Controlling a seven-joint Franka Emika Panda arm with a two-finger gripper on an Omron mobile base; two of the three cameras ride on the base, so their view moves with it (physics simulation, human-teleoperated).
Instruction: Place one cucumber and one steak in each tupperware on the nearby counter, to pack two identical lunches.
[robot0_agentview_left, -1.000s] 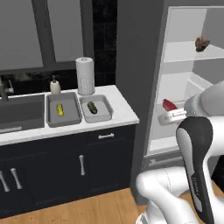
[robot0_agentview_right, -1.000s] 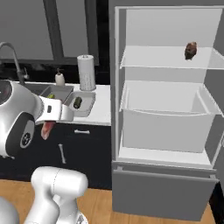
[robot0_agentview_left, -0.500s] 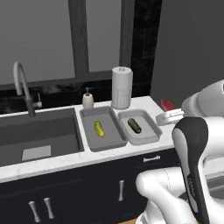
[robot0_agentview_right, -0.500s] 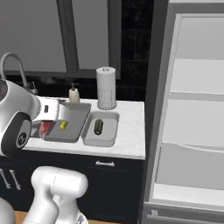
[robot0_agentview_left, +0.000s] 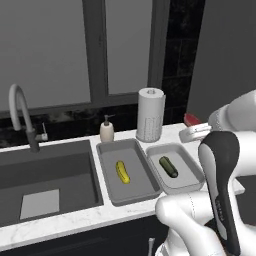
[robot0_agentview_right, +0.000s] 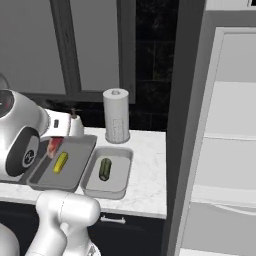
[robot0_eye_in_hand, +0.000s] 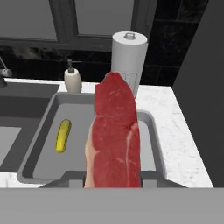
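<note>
Arm pose: the white Franka arm with dark joints rises at the lower right of the left base view, its wrist bent over the right end of the counter; in the right base view it fills the left edge, hand stretched toward the trays.
Gripper: the two-finger gripper (robot0_agentview_right: 54, 146) is pinched on the flat red steak slab (robot0_eye_in_hand: 116, 135); the fingertips themselves show on either side of the meat in the hand view.
Steak look: an elongated slab, deep red with pale fat streaks and a pinkish fatty edge on its lower left, standing upright in the centre of the hand view; in the right base view it hangs as a small red piece at the left, above the near tray's far end.
Steak place: held in the air over the trays, touching nothing but the gripper.
Left tray: a shallow light-grey rectangular tupperware (robot0_agentview_left: 111, 187) at centre of the left base view, holding a stubby yellow cucumber (robot0_agentview_left: 122, 171).
Right tray: an alike light-grey tupperware (robot0_agentview_left: 192, 180) just beside it, holding a dark green cucumber (robot0_agentview_left: 168, 166).
Counter: white marbled stone worktop (robot0_agentview_right: 147, 170) under both trays.
Behind the trays: a white paper towel roll (robot0_agentview_left: 150, 114) standing upright, and a small cream soap dispenser (robot0_agentview_left: 106, 131) to its left.
Far left: a dark-grey sink basin (robot0_agentview_left: 45, 182) with a curved silver tap (robot0_agentview_left: 21, 112).
Right of frame: the pale grey fridge interior (robot0_agentview_right: 225, 165) in the right base view.
</note>
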